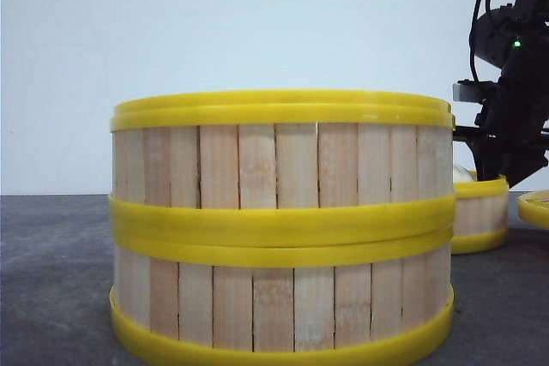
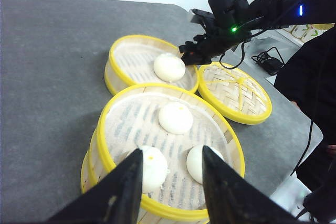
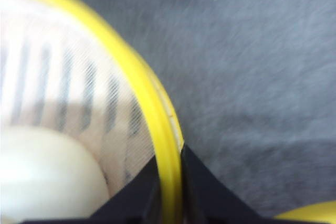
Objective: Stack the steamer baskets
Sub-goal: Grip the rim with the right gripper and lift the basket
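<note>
Two steamer baskets stand stacked close in front, the top one (image 1: 283, 160) on the lower one (image 1: 283, 306). In the left wrist view the top basket (image 2: 126, 124) holds three white buns (image 2: 175, 117). My left gripper (image 2: 171, 150) hovers open above its near rim, holding nothing. A third basket (image 2: 131, 59) (image 1: 482, 216) sits behind on the grey table with one bun (image 2: 169, 67) inside. My right gripper (image 2: 190, 56) (image 1: 496, 176) is shut on that basket's yellow rim (image 3: 142, 82), one finger inside and one outside (image 3: 169, 156).
A flat yellow woven lid (image 2: 233, 90) (image 1: 536, 207) lies on the table right of the third basket, close to the right arm. The table's edge (image 2: 294, 129) runs just beyond it, with cables (image 2: 268, 61) and a dark figure past it.
</note>
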Tool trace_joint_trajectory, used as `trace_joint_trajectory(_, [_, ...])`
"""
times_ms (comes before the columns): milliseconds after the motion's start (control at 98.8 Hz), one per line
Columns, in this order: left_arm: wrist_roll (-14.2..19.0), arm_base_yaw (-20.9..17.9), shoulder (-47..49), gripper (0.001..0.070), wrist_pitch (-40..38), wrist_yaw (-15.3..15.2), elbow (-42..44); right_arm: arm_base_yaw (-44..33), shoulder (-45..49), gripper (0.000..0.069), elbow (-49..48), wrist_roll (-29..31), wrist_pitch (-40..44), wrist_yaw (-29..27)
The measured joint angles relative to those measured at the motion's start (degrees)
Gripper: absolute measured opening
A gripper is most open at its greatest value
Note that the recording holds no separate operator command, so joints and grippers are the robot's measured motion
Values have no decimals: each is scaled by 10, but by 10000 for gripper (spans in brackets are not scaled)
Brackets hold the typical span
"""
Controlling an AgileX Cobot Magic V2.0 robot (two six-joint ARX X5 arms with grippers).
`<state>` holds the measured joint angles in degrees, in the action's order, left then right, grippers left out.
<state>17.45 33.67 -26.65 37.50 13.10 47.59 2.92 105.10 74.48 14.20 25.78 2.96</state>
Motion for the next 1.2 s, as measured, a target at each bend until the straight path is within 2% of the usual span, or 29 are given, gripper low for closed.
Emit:
trace_joint_trajectory(122, [0, 0, 0, 194, 0, -11, 0, -1, -22, 27, 33, 1, 30, 0])
trace_joint_trajectory(365, [0, 0, 0, 194, 0, -12, 0, 0, -106, 25, 72, -18, 76, 16])
trace_joint_trajectory(547, [-1, 0, 0, 194, 4, -12, 0, 14, -186, 25, 72, -34, 116, 74])
trace_joint_trajectory(749, [-6, 0, 0, 194, 9, -13, 0, 64, -251, 25, 72, -55, 166, 121])
trace_joint_trajectory(992, [-10, 0, 0, 194, 9, -13, 0, 147, -267, 25, 72, -90, 238, 116])
trace_joint_trajectory(1205, [-13, 0, 0, 194, 11, -13, 0, 220, -267, 25, 72, -111, 254, 80])
